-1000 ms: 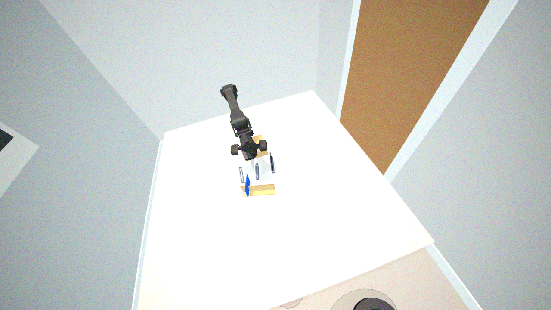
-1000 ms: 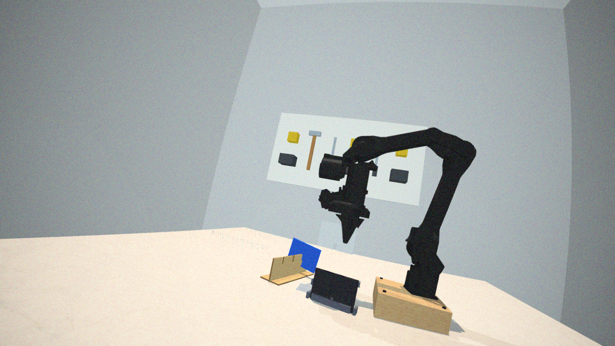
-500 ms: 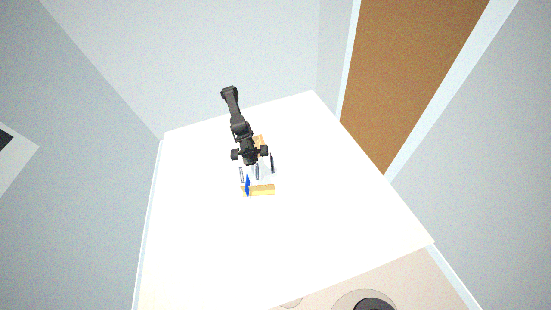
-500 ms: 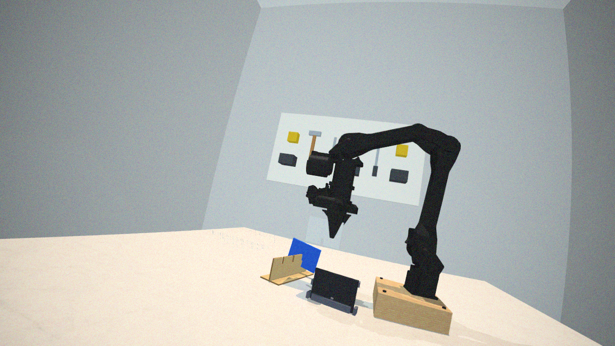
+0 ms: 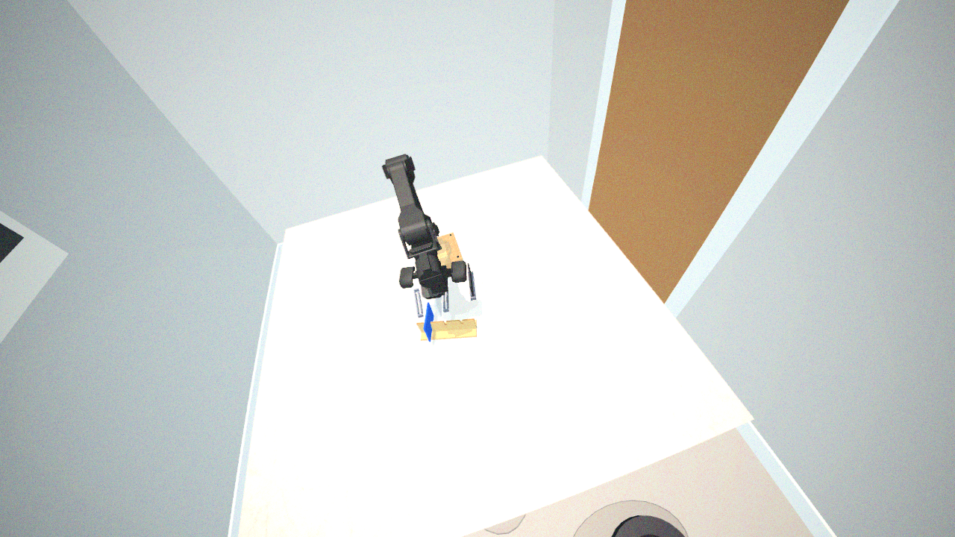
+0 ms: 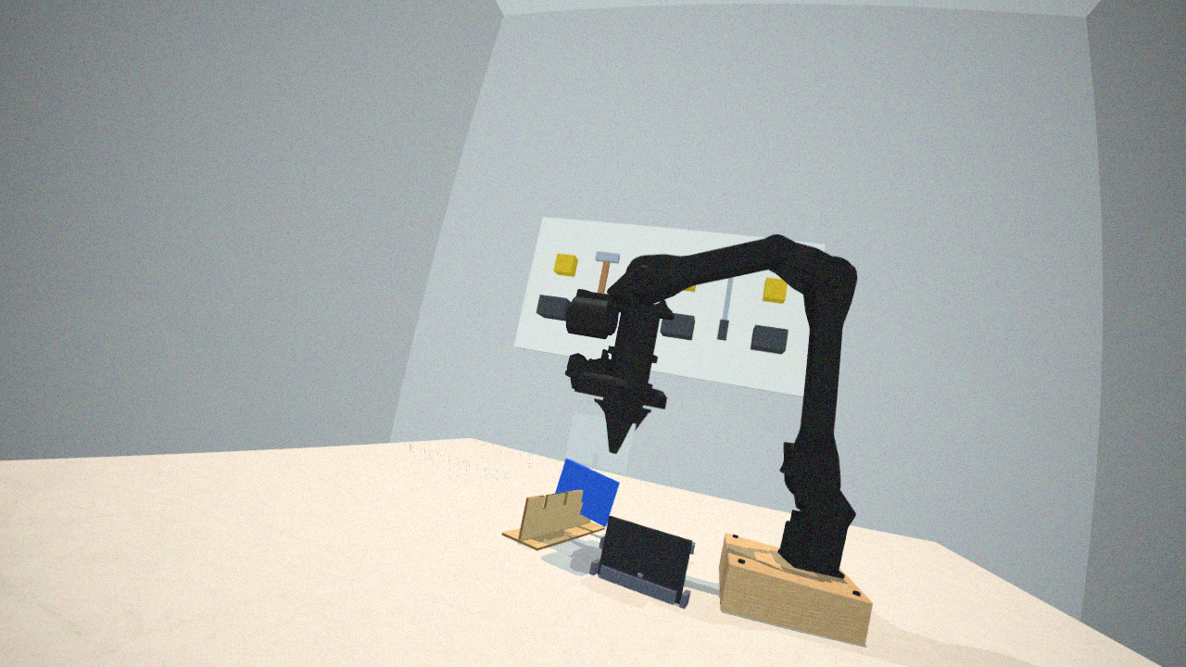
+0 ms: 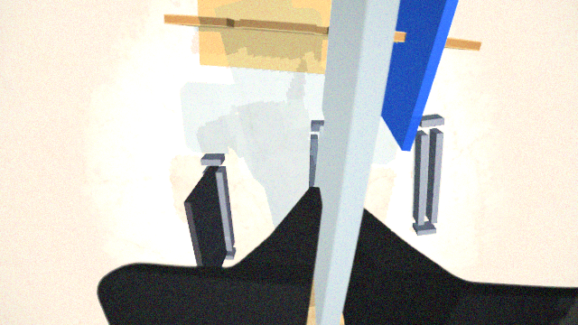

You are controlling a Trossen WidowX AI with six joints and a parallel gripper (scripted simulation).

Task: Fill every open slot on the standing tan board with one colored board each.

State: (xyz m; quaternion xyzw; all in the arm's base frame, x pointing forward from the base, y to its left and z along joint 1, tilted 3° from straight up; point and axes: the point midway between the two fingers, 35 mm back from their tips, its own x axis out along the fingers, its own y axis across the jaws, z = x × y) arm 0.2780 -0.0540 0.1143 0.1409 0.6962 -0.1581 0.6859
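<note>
Gripper (image 5: 435,295) (image 6: 613,450) (image 7: 323,198) points straight down, fingers nearly together, clamped on a pale grey board (image 6: 593,435) (image 7: 357,113). Arm (image 5: 407,193) (image 6: 746,257) rises from a wooden block (image 5: 453,245) (image 6: 788,605), bends at the top and reaches forward over the table.

Wrist view shows the grip between both fingers; exterior shows only one side of it, but reveals the grey board's faint notch, facing down. Grey board is upright, raised above the table, its long axis crosswise to the slotted tan board (image 5: 460,326) (image 6: 547,516) (image 7: 280,26). Black board (image 5: 471,280) (image 6: 647,551) (image 7: 203,226) stands in its holder (image 6: 638,583) (image 7: 226,212). Blue board (image 5: 427,322) (image 6: 590,491) (image 7: 413,68) stands across the tan one; two slots remain open. Tool panel (image 6: 530,332) lies behind, on the wall.
</note>
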